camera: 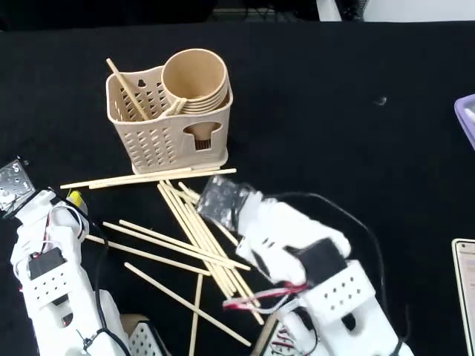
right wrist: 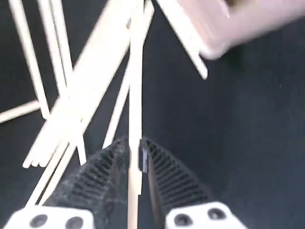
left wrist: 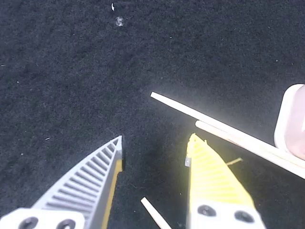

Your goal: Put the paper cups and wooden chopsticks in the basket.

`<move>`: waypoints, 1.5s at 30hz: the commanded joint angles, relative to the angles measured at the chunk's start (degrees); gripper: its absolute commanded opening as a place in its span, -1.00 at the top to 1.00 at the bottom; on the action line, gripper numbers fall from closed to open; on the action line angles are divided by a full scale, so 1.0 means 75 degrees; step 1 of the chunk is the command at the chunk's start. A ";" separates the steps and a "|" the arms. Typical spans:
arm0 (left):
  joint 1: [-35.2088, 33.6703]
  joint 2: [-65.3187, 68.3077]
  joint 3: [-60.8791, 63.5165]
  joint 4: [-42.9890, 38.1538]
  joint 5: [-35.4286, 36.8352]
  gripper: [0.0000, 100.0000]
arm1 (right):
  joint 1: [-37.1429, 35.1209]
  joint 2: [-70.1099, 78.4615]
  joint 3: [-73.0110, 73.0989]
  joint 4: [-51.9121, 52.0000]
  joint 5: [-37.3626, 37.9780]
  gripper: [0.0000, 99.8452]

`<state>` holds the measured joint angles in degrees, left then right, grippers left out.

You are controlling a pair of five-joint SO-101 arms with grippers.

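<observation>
Pinching two chopsticks [right wrist: 136,95] between our right jaws, left jaws spread apart, we are risking them slipping or dragging the neighbours [right wrist: 90,81] just beside them, short of the basket [camera: 159,141] ahead.

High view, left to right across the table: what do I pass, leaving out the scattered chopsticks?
left arm → basket holding paper cups → right arm → purple object at the picture's edge

White shells are being shown on the left arm [camera: 52,285] and right arm [camera: 334,285] — ribbed fingers [left wrist: 90,176], grey and yellow on the left gripper [left wrist: 156,139], black on the right gripper [right wrist: 135,141].
</observation>
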<state>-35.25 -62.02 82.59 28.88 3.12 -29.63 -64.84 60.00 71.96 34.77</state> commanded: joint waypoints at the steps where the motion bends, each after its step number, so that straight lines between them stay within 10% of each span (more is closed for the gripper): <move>1: 0.0029 -0.0070 -0.0029 0.0023 -0.0094 0.56 | 0.0094 0.0029 0.0369 -0.0586 0.0047 0.98; 7: 0.0053 -0.0070 -0.0029 0.0023 -0.0094 0.56 | 0.1102 0.1354 0.2034 -0.3915 0.0434 0.98; 18: 0.0041 -0.0070 -0.0029 0.0023 -0.0094 0.56 | 0.0469 0.4144 0.1916 -0.5908 -0.0797 0.68; 45: 0.0041 -0.0070 -0.0029 0.0023 -0.0094 0.56 | 0.0762 0.6711 -0.0311 -0.4173 -0.0727 0.68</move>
<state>-35.25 -62.02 82.59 28.88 3.12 -25.41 -20.53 65.10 36.97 29.41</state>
